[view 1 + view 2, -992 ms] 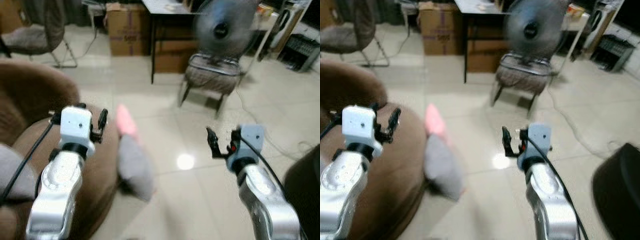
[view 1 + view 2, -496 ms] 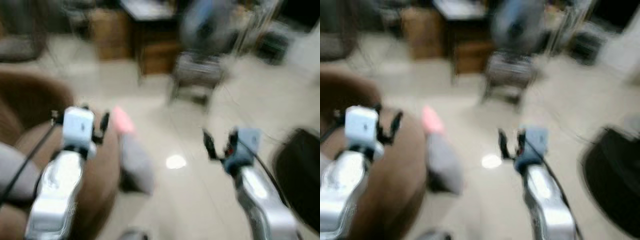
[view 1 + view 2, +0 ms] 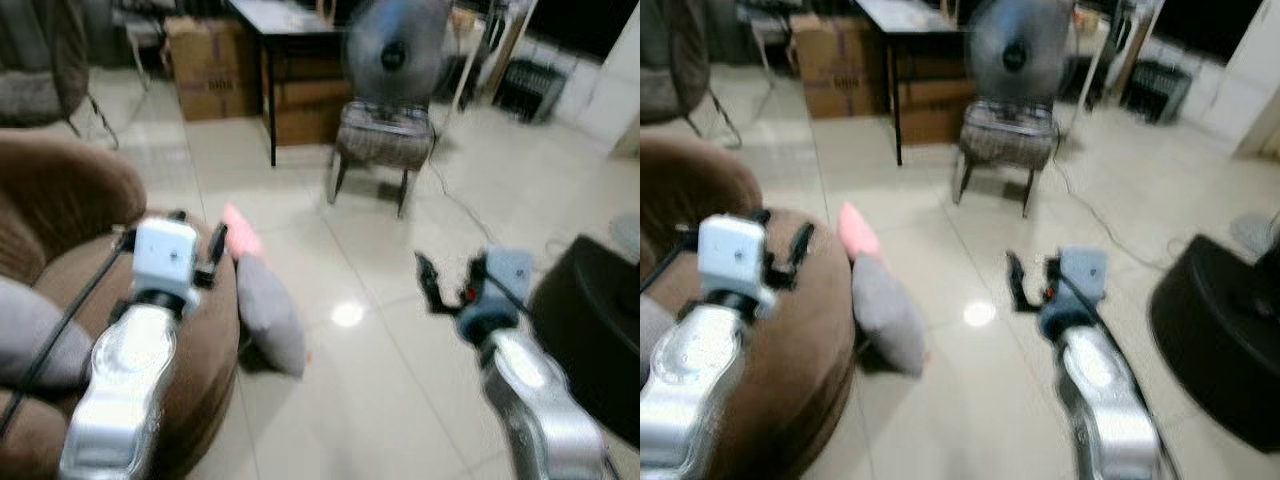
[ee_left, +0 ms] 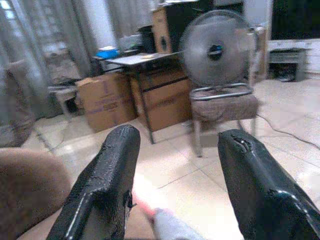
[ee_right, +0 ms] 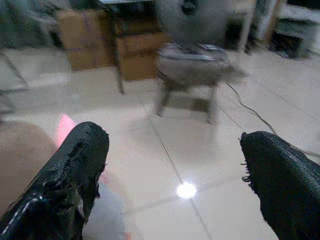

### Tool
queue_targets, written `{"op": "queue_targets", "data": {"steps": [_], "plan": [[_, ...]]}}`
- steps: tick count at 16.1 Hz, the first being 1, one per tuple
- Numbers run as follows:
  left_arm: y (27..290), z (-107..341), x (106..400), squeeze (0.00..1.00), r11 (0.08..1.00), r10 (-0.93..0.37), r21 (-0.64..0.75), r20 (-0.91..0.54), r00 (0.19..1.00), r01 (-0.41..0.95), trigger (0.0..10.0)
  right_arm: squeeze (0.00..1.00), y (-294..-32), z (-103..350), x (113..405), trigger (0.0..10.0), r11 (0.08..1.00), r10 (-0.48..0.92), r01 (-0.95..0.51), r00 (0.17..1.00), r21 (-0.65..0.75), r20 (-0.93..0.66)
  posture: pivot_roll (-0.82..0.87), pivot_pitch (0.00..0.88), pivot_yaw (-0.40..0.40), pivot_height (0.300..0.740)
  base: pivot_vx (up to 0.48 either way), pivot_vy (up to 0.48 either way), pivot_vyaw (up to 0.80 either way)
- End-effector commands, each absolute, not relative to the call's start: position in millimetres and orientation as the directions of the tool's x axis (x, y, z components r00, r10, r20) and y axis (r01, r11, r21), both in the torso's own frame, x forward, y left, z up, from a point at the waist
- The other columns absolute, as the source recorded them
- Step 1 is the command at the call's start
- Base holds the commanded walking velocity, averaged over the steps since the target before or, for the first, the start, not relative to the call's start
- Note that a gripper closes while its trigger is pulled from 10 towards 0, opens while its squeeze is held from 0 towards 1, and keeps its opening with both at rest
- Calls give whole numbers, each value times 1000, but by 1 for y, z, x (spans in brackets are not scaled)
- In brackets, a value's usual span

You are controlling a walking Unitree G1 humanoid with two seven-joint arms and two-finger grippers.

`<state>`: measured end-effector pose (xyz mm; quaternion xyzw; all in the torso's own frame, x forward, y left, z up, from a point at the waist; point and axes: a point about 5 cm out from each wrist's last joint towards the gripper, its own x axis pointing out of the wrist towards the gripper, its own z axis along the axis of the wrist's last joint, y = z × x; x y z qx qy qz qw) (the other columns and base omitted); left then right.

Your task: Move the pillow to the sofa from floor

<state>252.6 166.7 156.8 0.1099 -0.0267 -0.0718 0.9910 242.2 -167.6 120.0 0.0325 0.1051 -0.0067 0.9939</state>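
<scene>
Silver arms, black-fingered end effectors

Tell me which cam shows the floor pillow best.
Left eye view: the grey pillow shows whole, leaning on the brown sofa, pink pillow behind. Right eye view matches. Wrist views catch just a blurred corner of it.

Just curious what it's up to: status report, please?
Left gripper open above the brown sofa. Right gripper open over bare floor. Grey pillow on the floor against the sofa. Nothing between.

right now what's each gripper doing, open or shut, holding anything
Left gripper: open, holding nothing, raised over the brown sofa.
Right gripper: open, holding nothing, above the floor, apart from the grey pillow.
</scene>
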Motion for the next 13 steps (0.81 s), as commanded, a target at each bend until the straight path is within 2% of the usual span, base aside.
{"op": "queue_targets", "data": {"steps": [1,5,7,13], "plan": [[173,157,253,0,962,-134,244,32,990,122,10000,0,-164,123,244,10000,998,0,14,980,68,-198,89,0,-26,740,289,0,0],[172,157,253,0,962,-138,242,33,990,126,10000,0,-165,122,244,10000,998,-1,15,980,67,-198,88,0,-27,740,298,0,0],[171,157,253,0,962,-139,241,32,990,128,10000,0,-166,122,244,10000,997,0,14,980,73,-198,88,0,-27,740,306,0,-800],[169,155,254,0,960,-152,243,29,988,141,10000,0,-166,121,245,10000,998,-3,17,980,68,-199,85,0,-23,740,306,0,0]]}}
